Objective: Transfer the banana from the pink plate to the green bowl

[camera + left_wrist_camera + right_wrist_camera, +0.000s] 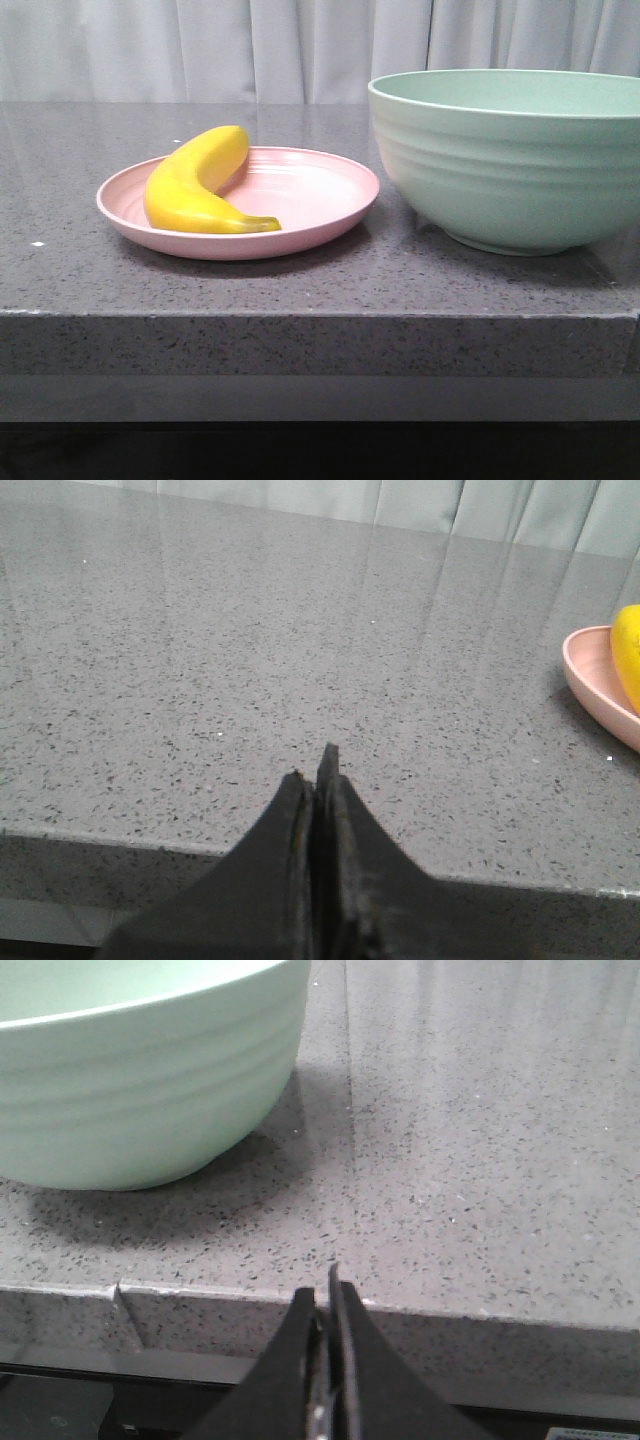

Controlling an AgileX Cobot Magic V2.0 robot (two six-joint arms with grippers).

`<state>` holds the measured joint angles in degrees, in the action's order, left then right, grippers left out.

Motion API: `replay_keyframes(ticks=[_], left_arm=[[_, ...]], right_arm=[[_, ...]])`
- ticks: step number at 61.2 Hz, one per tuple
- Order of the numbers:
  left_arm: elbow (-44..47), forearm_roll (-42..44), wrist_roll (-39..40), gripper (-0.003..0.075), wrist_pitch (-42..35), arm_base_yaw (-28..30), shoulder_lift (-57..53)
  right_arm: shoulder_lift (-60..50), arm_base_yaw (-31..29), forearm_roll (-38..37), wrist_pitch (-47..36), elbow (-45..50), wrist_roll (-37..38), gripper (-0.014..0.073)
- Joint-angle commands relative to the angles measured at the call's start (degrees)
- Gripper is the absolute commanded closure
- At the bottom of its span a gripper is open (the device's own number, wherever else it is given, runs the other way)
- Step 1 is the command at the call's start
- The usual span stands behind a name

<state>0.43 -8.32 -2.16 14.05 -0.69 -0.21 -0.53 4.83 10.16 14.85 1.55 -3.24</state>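
Observation:
The yellow banana [195, 185] lies on the left side of the pink plate [330, 205], its greenish tip toward the front. The green bowl [510, 165] stands to the plate's right. Neither gripper shows in the front view. My left gripper [315, 770] is shut and empty, low at the counter's front edge, well left of the plate [590, 680] and banana [628, 650]. My right gripper [322, 1292] is shut and empty at the front edge, to the right of the bowl [140, 1090].
The grey speckled counter [300, 290] ends in a front edge with a drop below. White curtains [200, 45] hang behind the counter.

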Motion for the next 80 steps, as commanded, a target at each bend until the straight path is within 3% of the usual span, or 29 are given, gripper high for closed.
replay_keyframes(ticks=[1, 71, 80], left_arm=[[0.2, -0.6, 0.3, 0.0741, -4.5, 0.1, -1.1], [0.2, -0.6, 0.3, 0.0741, -4.5, 0.1, -1.1], [0.2, -0.6, 0.3, 0.0741, -7.2, 0.1, -1.1]], right_arm=[[-1.3, -0.3, -0.4, -5.0, 0.0, -0.3, 0.0652], [-1.3, -0.3, -0.4, -5.0, 0.0, -0.3, 0.0652], [-1.3, -0.3, -0.4, -5.0, 0.0, -0.3, 0.0652]])
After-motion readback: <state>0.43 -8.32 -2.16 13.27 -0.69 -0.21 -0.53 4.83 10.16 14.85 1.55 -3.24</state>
